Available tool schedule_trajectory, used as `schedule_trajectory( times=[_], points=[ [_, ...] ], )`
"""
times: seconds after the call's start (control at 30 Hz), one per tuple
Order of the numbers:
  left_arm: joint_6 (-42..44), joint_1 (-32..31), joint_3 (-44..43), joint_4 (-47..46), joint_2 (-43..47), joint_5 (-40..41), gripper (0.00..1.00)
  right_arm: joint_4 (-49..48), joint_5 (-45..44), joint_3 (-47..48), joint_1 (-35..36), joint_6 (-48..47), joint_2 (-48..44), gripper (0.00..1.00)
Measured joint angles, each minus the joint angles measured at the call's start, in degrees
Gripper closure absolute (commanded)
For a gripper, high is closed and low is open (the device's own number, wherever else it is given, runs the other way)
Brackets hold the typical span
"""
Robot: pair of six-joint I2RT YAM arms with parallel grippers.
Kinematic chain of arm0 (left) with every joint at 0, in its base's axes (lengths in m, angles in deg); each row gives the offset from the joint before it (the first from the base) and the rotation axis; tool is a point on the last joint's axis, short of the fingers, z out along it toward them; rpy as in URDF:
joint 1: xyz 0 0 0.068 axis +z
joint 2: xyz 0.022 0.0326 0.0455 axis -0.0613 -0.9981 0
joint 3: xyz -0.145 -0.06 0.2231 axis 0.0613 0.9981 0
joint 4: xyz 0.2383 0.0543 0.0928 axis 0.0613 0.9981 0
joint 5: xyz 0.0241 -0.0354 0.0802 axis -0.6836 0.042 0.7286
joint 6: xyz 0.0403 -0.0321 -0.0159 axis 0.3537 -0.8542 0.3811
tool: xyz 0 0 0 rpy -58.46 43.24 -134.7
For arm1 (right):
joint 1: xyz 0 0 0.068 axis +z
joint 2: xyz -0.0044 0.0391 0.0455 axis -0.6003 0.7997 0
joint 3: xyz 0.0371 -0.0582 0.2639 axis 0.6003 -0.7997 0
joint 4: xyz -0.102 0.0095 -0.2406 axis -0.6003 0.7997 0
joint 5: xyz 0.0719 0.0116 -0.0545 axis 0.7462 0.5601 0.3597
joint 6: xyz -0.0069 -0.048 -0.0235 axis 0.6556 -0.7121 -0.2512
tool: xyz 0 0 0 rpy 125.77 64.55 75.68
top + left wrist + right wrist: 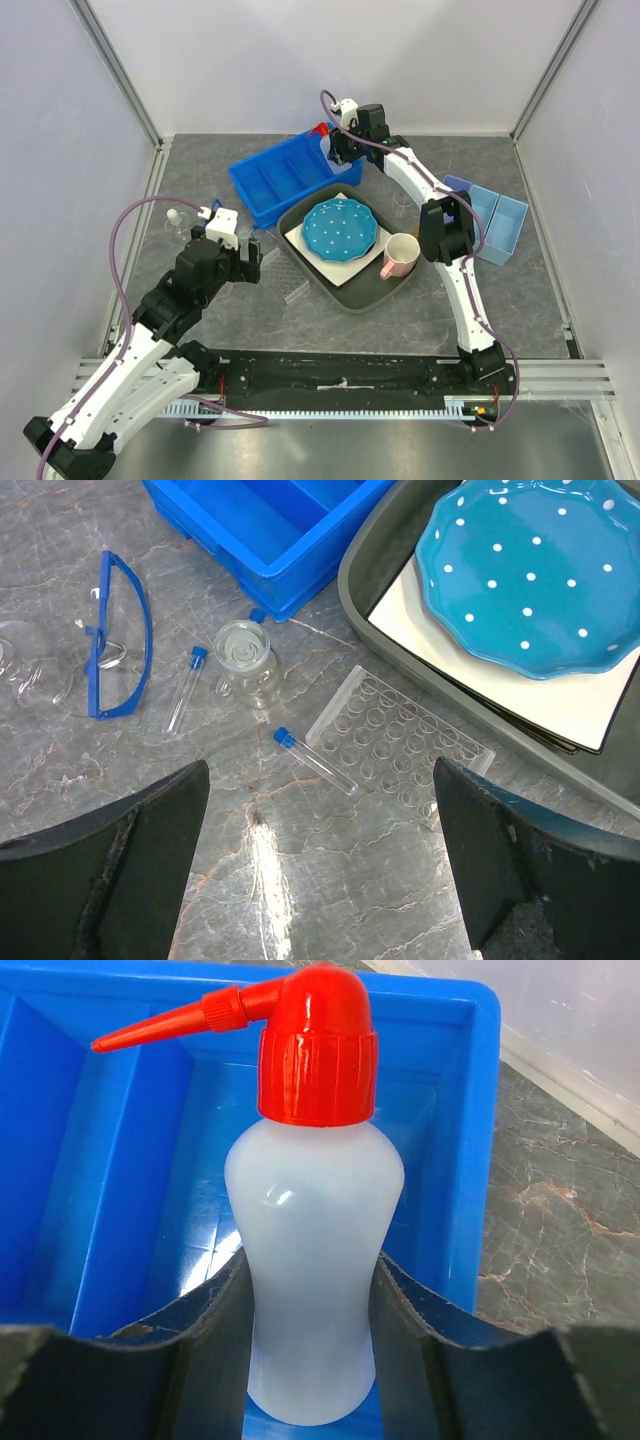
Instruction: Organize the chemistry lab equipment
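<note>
Right gripper [310, 1290] pinches the squeeze bottle [312, 1190] upright over the end compartment of the blue bin [130, 1150]; lower until its base seats, then release gently. Left gripper [318, 790] hangs wide open, empty.

A dark grey tray [320, 283] sits mid-table, and in it a white square board [298, 237] carries a blue white-dotted plate [340, 228]. A pink mug [402, 255] stands upright in the tray's near right corner, just beside the plate. A blue divided bin [280, 180] lies behind the tray on the left; two pale blue bins [495, 222] sit off right on the marbled grey table [250, 320]
</note>
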Motion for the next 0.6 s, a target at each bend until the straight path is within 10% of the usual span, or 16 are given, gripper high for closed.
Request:
schedule_trajectory(
  times=[0.27,0.6],
  points=[
    [0.0,0.0,0.0,0.0,0.1,0.1,0.0,-0.9,-0.9,-0.1,0.0,0.1,0.7,0.18],
    [0.0,0.0,0.0,0.0,1.5,0.1,0.0,0.6,0.2,-8.4,0.0,-0.7,-7.6,0.13]
  ],
)
